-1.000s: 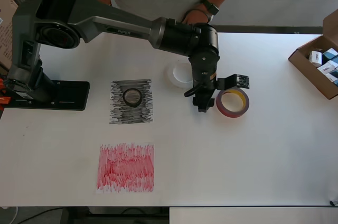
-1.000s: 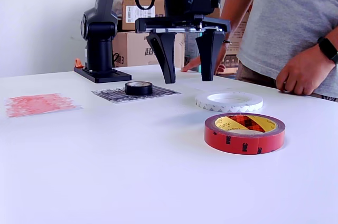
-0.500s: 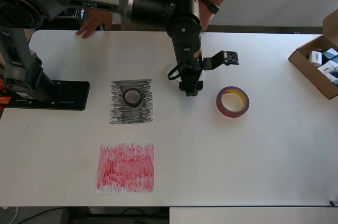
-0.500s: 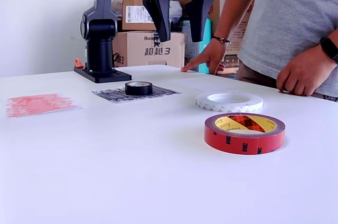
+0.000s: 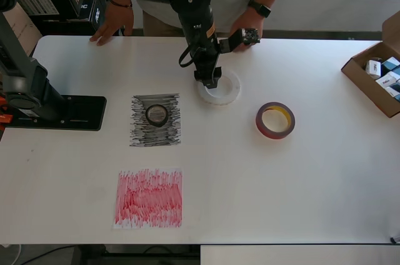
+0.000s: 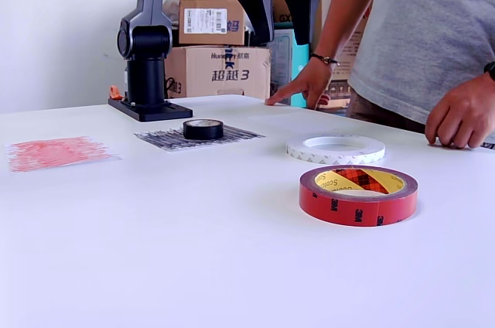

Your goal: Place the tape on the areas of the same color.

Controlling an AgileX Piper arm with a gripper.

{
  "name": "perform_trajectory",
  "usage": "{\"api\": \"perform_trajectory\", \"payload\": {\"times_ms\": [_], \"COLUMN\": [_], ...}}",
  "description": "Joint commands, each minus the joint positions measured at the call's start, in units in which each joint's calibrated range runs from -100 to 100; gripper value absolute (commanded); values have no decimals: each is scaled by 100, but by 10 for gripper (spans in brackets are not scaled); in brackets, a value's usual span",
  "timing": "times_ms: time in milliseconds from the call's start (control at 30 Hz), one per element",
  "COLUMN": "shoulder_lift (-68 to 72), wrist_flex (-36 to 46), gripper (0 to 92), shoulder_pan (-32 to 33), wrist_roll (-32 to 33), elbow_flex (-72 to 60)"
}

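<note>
My gripper [image 6: 280, 15] hangs high above the table [image 6: 193, 258], jaws wide and empty; below it lies the flat white tape roll [image 6: 336, 148].

place: robotics lab or workroom | cues: plain white worktop [image 5: 300, 190] with bolted black arm base [image 5: 59, 112] | stacked brown cardboard boxes [image 6: 213, 42] behind | open parts carton [image 5: 378, 77] | windows at rear

A white table [image 5: 300, 190] carries a black-scribbled sheet [image 5: 155, 120], a red-scribbled sheet [image 5: 149, 197], a white tape roll [image 5: 220, 87], a dark-red tape roll [image 5: 275, 120], the arm's black base plate [image 5: 62, 112], and a cardboard box [image 5: 378, 76] at its edge.
</note>
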Motion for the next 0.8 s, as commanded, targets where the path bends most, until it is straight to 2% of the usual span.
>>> {"api": "perform_trajectory", "payload": {"times_ms": [0,433,767], "shoulder_lift": [18,916,1346], "wrist_flex": [-496,-1107,-1217], "gripper": [717,717,717], "shoulder_pan": [96,246,175], "wrist_roll": [5,349,668], "elbow_flex": [194,248,239]}}
